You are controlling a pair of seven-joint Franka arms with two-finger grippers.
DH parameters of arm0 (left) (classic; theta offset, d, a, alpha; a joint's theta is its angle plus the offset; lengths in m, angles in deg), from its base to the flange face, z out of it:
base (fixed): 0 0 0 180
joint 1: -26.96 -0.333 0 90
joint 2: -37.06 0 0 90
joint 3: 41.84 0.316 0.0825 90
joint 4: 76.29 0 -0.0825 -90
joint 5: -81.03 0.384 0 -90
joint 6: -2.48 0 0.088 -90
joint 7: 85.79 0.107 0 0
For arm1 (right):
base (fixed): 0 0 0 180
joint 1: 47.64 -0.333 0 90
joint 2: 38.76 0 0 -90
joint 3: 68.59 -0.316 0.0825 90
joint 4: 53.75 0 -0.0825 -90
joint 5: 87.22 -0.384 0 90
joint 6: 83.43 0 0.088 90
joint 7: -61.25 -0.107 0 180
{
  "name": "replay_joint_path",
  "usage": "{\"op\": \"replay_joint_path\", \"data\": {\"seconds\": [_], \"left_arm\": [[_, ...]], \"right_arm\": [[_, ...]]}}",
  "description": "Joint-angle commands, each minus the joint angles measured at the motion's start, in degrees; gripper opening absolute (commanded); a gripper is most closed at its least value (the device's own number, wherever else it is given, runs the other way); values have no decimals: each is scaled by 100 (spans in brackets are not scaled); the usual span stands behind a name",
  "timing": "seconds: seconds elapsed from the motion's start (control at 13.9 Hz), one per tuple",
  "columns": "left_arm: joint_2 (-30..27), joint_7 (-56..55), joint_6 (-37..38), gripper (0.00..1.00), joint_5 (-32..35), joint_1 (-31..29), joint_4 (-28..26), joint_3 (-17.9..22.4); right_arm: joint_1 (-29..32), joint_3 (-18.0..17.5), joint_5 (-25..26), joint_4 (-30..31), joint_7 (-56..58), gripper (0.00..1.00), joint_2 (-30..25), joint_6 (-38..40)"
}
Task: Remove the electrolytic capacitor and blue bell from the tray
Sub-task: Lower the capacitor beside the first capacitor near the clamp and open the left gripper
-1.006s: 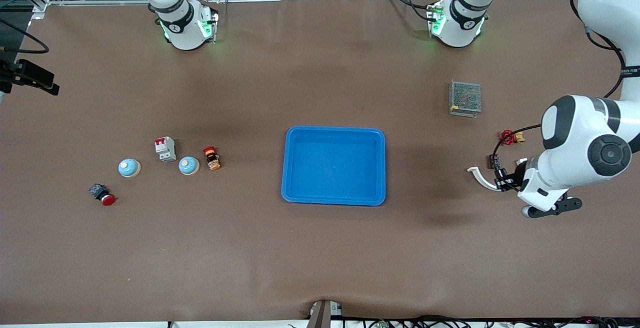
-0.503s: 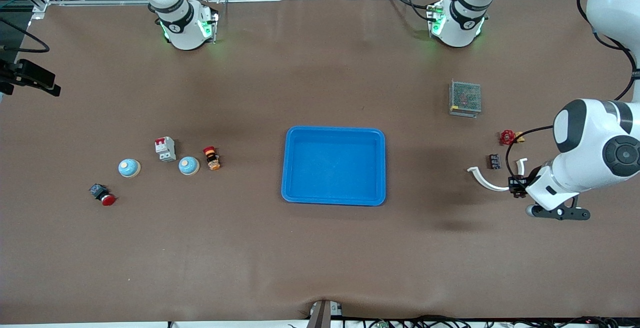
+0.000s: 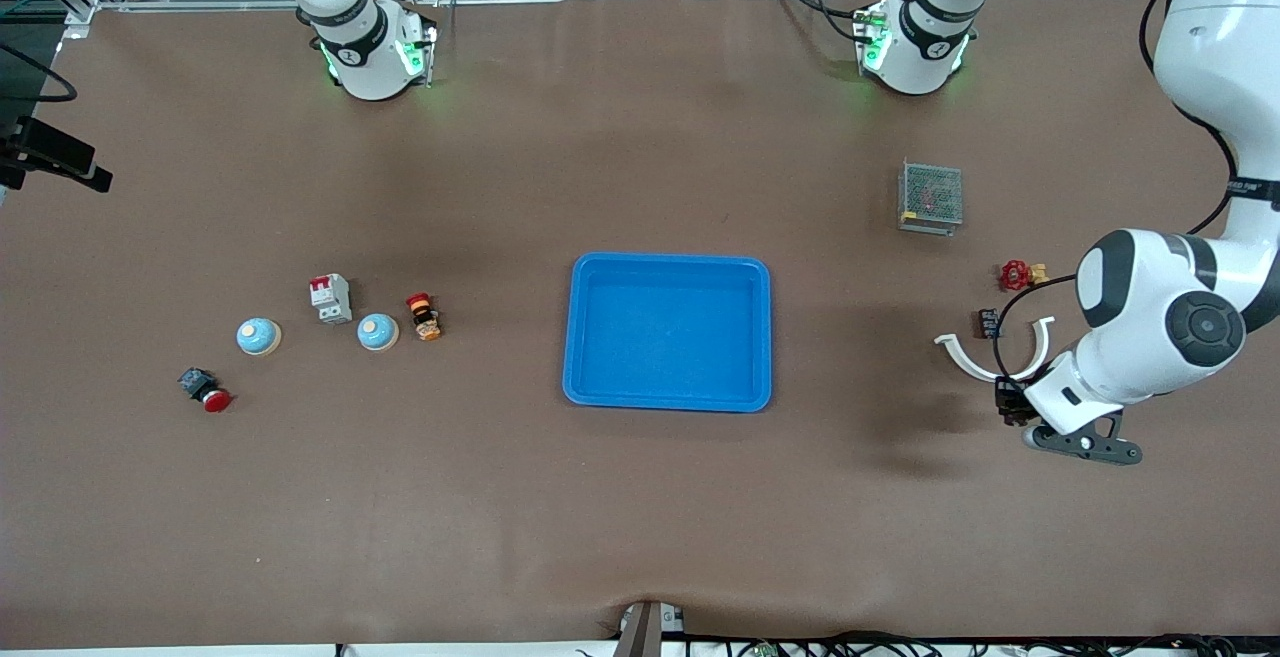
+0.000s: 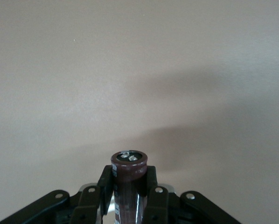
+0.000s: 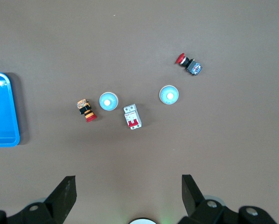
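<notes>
Tray (image 3: 667,332): sits at the middle of the worktop (image 3: 600,517), interior bare blue.

Capacitor (image 4: 129,184): a dark brown cylinder with two metal terminals on its end face, pinched between the fingers (image 4: 105,185) of the left gripper (image 4: 129,189). In the front view the left gripper (image 3: 1012,404) is in the air over bare worktop at the left arm's end, well apart from the tray, just beside a white curved clip (image 3: 985,355).

Bells: two round blue bells lie toward the right arm's end of the worktop, well apart from the tray. One bell (image 3: 378,331) sits between a white breaker (image 3: 331,298) and an orange-and-black push button (image 3: 424,317); the other bell (image 3: 258,336) lies nearer the right arm's end. A red-capped button (image 3: 205,390) lies nearer the front camera than these.

Right gripper (image 5: 129,196): fingers spread wide with nothing between them, high over the worktop above the bells and breaker; the arm waits.

Other items at the left arm's end: a mesh-covered box (image 3: 930,196), a small red valve wheel (image 3: 1016,275) and a small black part (image 3: 988,321) beside the clip.
</notes>
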Motion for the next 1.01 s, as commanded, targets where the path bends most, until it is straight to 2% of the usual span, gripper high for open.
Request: {"op": "replay_joint_path", "data": {"seconds": [0.0, 0.29, 0.93], "left_arm": [[202, 86, -350, 0, 236, 44, 18, 137], [291, 86, -465, 0, 332, 62, -35, 331], [397, 78, -922, 0, 333, -8, -272, 454]], "right_arm": [[96, -63, -100, -85, 52, 100, 8, 62], [96, -63, -100, -76, 52, 100, 8, 36], [96, -63, -100, -85, 52, 100, 34, 36]]}}
